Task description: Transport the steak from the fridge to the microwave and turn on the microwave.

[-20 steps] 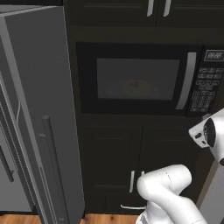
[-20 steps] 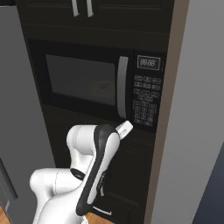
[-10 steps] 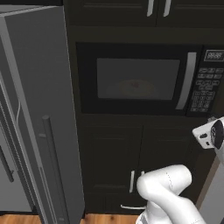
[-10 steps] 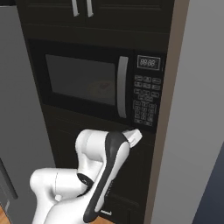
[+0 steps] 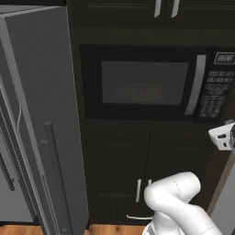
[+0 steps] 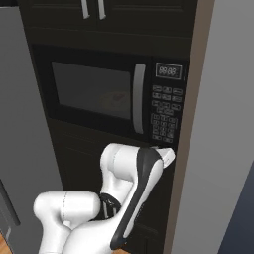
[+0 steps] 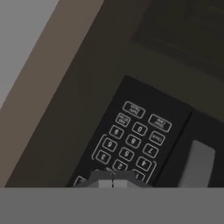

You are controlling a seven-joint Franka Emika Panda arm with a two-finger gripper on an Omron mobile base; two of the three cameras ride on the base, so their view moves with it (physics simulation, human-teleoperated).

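**Hand moved right to just below the keypad, microwave shut with the steak inside**

Fridge (image 5: 41, 128) first, at your far left: its grey door stands swung out toward you, edge-on in the left base view, so you cannot see the shelves behind it or whether anything is on them.

Right of it, the microwave (image 5: 142, 85) is closed, its silver handle (image 5: 193, 85) upright beside the window. Through the glass you can make out a pale round plate (image 5: 137, 94) with a small reddish patch on it; that patch is most likely the steak (image 5: 141, 88), though the tint of the door blurs it. So the carrying part of the job looks finished, and the food sits in the right compartment.

Further right is the keypad (image 6: 162, 119) under the digital display (image 6: 167, 71). Over the last second the white hand has moved right: it was below the microwave handle and now hangs below the panel, just beside the cabinet edge. The gripper (image 7: 113, 179) has its fingers pressed together, holding nothing, and in the hand view their tips overlap the top row of number keys.

You may read that move as an approach before a press, but the display is too small to tell whether it is running. Check it before you count the start step as done.
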